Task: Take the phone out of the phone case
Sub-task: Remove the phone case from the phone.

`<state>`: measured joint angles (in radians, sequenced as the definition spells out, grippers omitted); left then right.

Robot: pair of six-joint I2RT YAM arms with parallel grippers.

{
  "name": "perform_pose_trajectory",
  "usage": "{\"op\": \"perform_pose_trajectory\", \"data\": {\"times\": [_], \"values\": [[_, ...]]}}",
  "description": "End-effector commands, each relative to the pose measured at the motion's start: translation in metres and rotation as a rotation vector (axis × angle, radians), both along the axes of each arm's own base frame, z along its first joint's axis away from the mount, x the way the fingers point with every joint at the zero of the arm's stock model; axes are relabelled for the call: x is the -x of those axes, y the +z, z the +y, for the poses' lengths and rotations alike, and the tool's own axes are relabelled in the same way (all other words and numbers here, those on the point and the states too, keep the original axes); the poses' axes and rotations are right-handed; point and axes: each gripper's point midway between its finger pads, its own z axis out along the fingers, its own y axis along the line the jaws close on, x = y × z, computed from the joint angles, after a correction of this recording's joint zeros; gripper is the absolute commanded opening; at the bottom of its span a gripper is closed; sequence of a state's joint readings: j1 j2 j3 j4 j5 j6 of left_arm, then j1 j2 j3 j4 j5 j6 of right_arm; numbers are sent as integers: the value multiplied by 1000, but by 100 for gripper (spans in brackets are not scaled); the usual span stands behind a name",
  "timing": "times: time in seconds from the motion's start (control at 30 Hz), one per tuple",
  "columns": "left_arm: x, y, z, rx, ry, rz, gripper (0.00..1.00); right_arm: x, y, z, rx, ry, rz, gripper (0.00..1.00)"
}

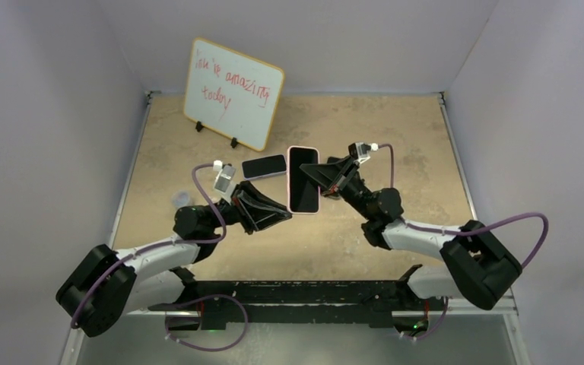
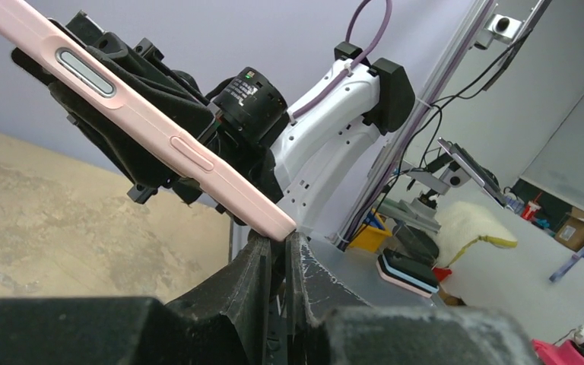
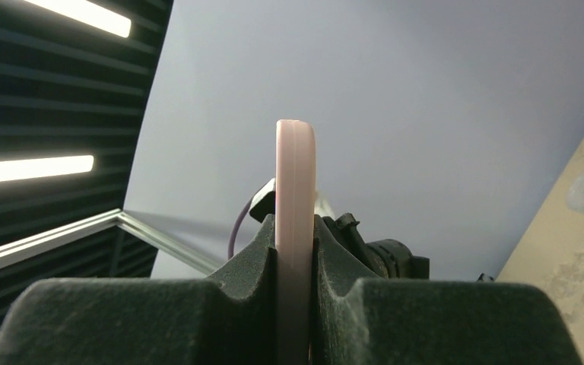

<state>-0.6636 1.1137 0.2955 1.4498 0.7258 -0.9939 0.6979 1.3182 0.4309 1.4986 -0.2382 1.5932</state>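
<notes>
Phone case (image 1: 303, 180): held above the table, phone inside, long axis pointing away from the bases.
Right gripper (image 3: 295, 228): clamped on its right edge.
Left gripper (image 2: 280, 242): nearly closed at the near-left corner; whether it grips is unclear.

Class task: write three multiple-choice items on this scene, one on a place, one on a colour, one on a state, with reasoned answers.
1. Where does the flat black slab lie? A left of the held phone; B on the whiteboard; C under the right arm.
2. What colour is the soft phone case? A blue; B pink; C green.
3. The right gripper is: A open; B shut on the case; C out of view.
Key: 1A, the top view shows it beside the phone's left edge; 2B, its rim is pink in every view; 3B, both fingers press the case.
</notes>
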Motion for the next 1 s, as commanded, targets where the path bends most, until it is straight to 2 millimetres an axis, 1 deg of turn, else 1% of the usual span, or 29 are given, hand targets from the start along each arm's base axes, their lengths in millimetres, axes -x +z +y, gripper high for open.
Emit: {"op": "perform_pose_trajectory", "data": {"times": [0.0,0.03,0.13,0.17,0.23,0.33,0.4,0.5,0.6,0.77,0.83,0.97], "values": [[-14,31,-1,76,66,-60,0,18,10,6,40,39,-120,0],[-16,30,-3,63,65,-39,1,17,6,7,69,26,-119,0],[-19,23,-3,26,76,24,18,9,3,2,146,-64,-148,0],[-21,21,-2,15,89,44,22,5,1,0,185,-99,-150,0],[-25,17,-1,-9,120,85,32,-2,3,-6,232,-177,-171,0],[-27,16,2,-18,143,121,41,-7,6,-12,285,-235,-188,0],[-27,18,3,-9,138,138,45,-7,10,-13,285,-246,-199,0],[-26,20,0,-5,113,157,45,-6,11,-13,283,-243,-205,0],[-25,22,-1,4,89,165,42,-6,13,-15,278,-251,-205,0],[-22,22,-1,5,79,159,40,-7,14,-20,294,-282,-211,0],[-21,22,-1,4,77,153,38,-7,13,-21,301,-287,-204,0],[-16,23,0,4,60,136,37,-7,8,-21,311,-280,-187,0]]}}
